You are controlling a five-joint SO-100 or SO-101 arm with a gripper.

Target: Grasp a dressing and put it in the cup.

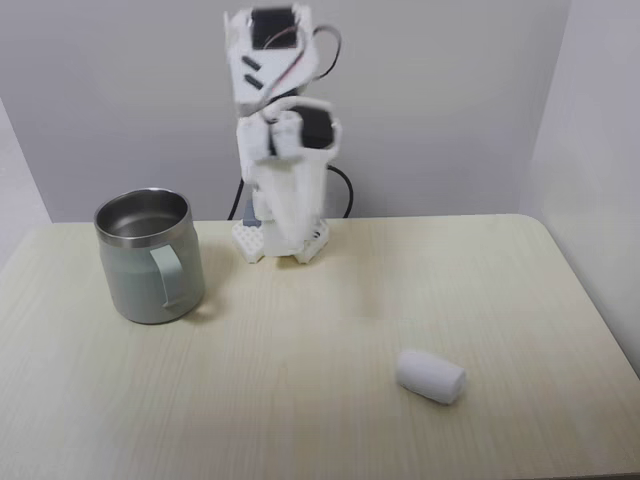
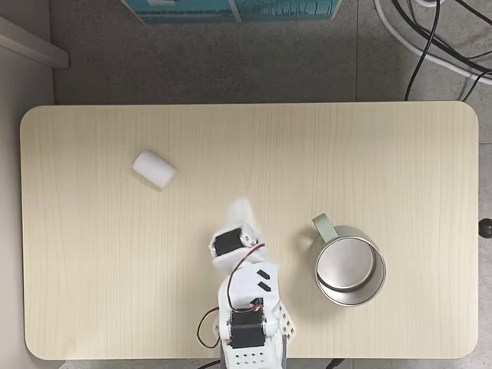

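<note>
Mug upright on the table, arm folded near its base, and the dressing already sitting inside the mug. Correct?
Not quite. The dressing lies on the table, far from the mug; the top-down fixed view shows the mug's steel interior bare. The rest holds.

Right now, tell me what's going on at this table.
A small white robot arm stands at one long edge of a pale wooden table, folded up and holding nothing. Its claw is blurred, so I can't tell whether it is open. The dressing, a small white roll, lies on its side out on the table. The green cup stands upright and empty beside the arm's base. Nothing has been picked up yet.
</note>
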